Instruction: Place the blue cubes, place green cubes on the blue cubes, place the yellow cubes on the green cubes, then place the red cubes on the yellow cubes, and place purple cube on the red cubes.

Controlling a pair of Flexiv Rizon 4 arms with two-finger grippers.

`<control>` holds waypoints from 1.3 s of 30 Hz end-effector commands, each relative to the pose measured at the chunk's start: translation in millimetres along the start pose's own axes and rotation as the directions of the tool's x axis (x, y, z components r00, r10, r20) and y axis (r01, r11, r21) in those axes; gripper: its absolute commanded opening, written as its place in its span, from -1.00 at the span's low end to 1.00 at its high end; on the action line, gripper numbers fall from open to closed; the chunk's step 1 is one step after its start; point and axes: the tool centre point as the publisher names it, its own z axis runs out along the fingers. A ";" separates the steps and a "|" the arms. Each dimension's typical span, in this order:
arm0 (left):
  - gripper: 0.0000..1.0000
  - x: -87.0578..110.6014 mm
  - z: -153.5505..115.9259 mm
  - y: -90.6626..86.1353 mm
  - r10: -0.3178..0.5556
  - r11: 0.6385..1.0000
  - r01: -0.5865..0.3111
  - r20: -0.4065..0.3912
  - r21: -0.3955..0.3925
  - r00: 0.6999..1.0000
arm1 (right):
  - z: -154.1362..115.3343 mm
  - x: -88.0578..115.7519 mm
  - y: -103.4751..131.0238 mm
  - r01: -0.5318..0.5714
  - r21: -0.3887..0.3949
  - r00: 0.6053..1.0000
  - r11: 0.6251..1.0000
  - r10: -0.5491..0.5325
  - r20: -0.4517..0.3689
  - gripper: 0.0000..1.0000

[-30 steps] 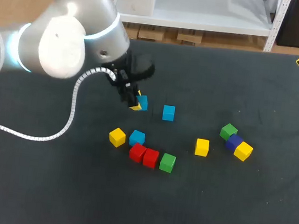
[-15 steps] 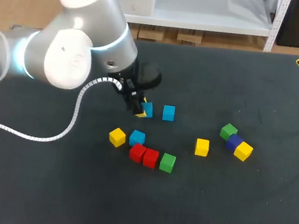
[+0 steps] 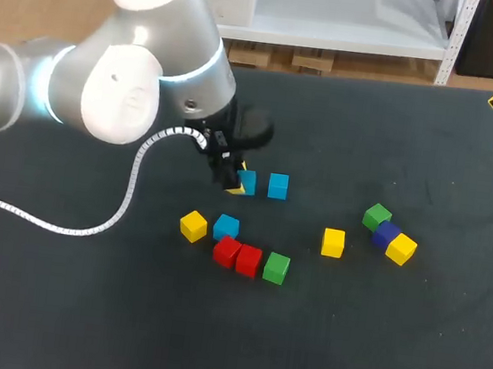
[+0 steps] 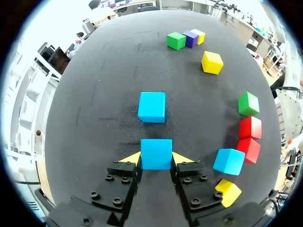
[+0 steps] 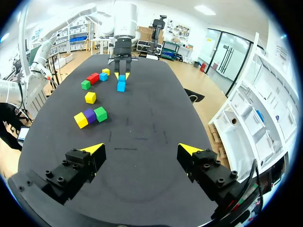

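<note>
1. Head view: the left gripper (image 3: 236,181) is clamped on the held blue cube (image 3: 247,182), a small, hard-edged, plain-coloured block, just beside the free blue cube (image 3: 278,186) on the dark matte table (image 3: 78,308). By this evidence only the blue base is under way. Nothing is stacked, and the third blue cube (image 3: 226,227), red cubes (image 3: 249,260), green cubes (image 3: 277,267), yellow cubes (image 3: 333,242) and purple cube (image 3: 387,232) lie scattered on the camera's side of the free blue cube.
2. Left wrist view: both yellow-tipped fingers (image 4: 130,158) press the held blue cube (image 4: 155,153) from either side. The free blue cube (image 4: 152,107) sits close ahead, apart from it, with faces roughly parallel.
3. Right wrist view: the right gripper (image 5: 142,151) hangs spread wide and empty, well apart from the free blue cube (image 5: 121,86).
</note>
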 end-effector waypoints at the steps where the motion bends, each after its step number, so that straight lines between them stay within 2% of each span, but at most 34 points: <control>1: -1.00 -3.1 1.8 2.8 0.006 1.000 -0.005 -0.007 0.010 1.000 | 0.2 -0.1 0.4 0.000 0.001 1.000 1.000 0.000 0.001 1.00; 39: -1.00 -4.8 7.6 6.8 0.027 0.999 -0.027 -0.029 0.031 0.999 | 0.2 -0.1 0.4 0.000 0.001 1.000 1.000 0.000 0.001 1.00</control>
